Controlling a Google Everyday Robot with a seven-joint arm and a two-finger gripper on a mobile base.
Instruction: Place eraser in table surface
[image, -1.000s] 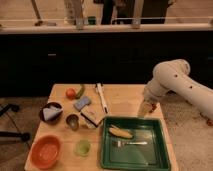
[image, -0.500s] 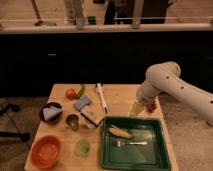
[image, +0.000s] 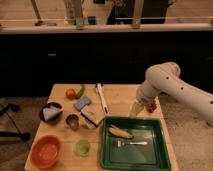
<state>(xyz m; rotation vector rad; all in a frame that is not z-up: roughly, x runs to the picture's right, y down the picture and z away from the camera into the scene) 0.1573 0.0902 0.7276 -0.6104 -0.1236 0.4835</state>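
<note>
The eraser (image: 92, 117), a pale flat block with a dark edge, lies on the light wooden table surface (image: 122, 97), just left of the green tray's far left corner. It sits between the blue-grey sponge (image: 82, 103) and the tray. My gripper (image: 138, 109) hangs from the white arm (image: 162, 82) over the table's right part, at the tray's far edge. It is well to the right of the eraser and apart from it.
A green tray (image: 160, 150) holds a banana (image: 120, 132) and a fork (image: 132, 143). A white pen (image: 102, 97), tomato (image: 70, 93), dark bowl (image: 51, 112), metal cup (image: 73, 121), green cup (image: 82, 146) and orange bowl (image: 46, 151) stand on the left.
The arm has moved slightly left and down, with the gripper still above the tray's far edge. The objects on the table have not moved.
</note>
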